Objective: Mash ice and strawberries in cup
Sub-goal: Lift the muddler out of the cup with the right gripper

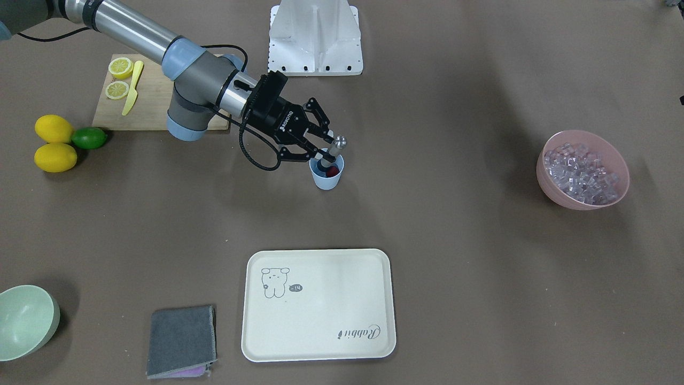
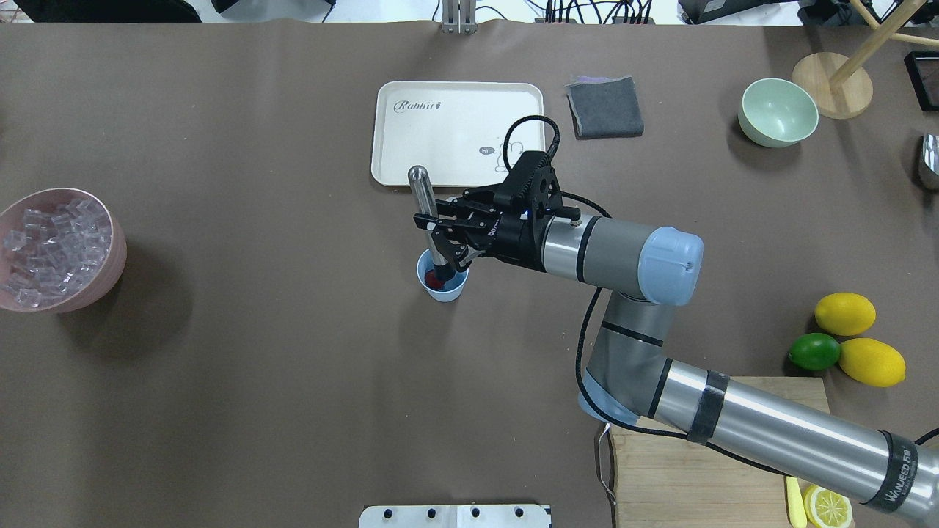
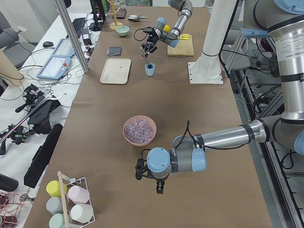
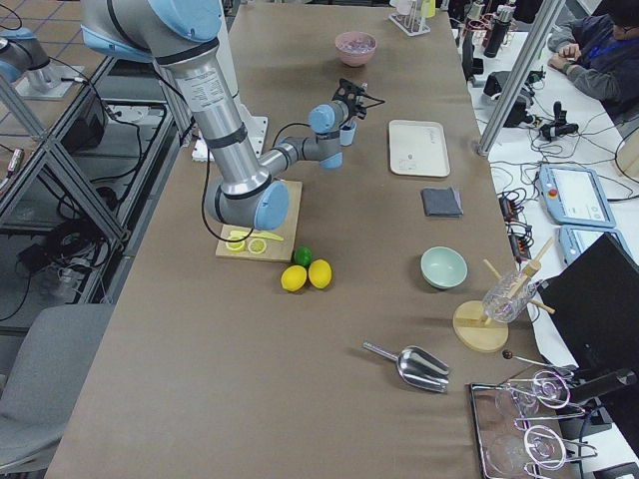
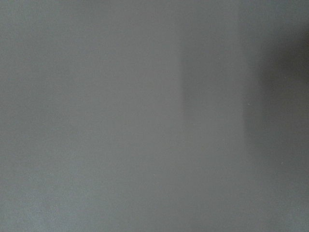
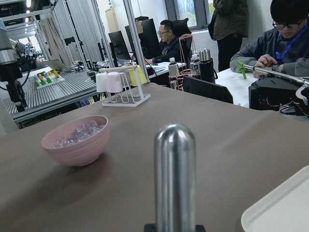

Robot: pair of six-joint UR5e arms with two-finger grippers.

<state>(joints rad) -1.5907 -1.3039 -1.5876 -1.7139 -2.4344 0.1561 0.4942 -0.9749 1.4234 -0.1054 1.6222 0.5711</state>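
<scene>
The light-blue cup (image 1: 326,179) (image 2: 442,287) stands mid-table, with the dark-red strawberry (image 1: 333,171) (image 2: 436,280) inside it. My right gripper (image 1: 324,153) (image 2: 438,236) is shut on a steel muddler (image 2: 421,192) (image 1: 336,145) (image 6: 175,174), which stands tilted with its lower end down in the cup. The ice (image 1: 580,170) (image 2: 51,246) lies heaped in a pink bowl (image 1: 582,200) (image 6: 77,150) far off to the robot's left. I cannot tell whether any ice is in the cup. My left gripper (image 3: 160,186) hangs low over the table near that bowl, seen only from the side, so I cannot tell its state.
A cream tray (image 2: 411,147), a grey cloth (image 2: 605,106) and a pale-green bowl (image 2: 777,114) lie beyond the cup. Two lemons (image 2: 845,314), a lime (image 2: 814,351) and a cutting board (image 1: 155,101) with lemon halves and a yellow knife sit at the robot's right.
</scene>
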